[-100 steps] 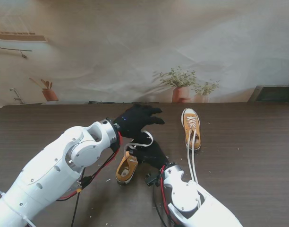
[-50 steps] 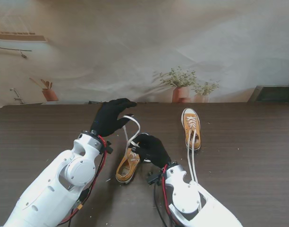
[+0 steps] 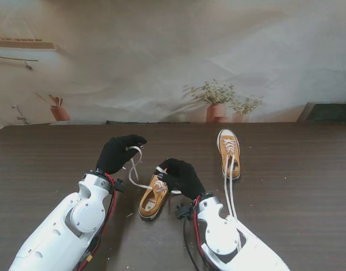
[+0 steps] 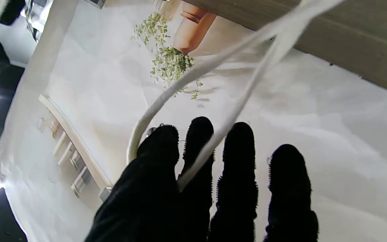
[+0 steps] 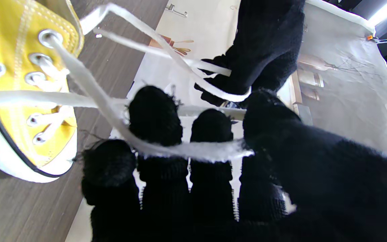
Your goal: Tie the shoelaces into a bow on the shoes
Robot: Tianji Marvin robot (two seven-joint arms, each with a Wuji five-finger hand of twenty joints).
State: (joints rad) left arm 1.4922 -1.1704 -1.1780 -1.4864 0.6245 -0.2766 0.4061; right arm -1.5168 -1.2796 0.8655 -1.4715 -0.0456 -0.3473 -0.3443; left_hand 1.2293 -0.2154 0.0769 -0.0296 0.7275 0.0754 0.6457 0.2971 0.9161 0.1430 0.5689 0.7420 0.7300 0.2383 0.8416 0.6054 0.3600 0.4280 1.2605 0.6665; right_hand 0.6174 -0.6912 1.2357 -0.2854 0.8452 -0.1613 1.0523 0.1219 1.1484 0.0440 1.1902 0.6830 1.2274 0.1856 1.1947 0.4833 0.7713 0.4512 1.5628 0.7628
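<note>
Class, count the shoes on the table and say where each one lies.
2. One yellow shoe lies near me between the left hand and right hand, its lace held by both. The other shoe lies farther away to the right, untouched. None seems hidden.

Both shoes are mustard yellow with white soles: the near shoe (image 3: 152, 198) and the far shoe (image 3: 228, 145). The laces (image 3: 133, 169) are white. The counter (image 3: 297, 169) is dark brown wood grain. Each robot hand wears a black glove.
</note>
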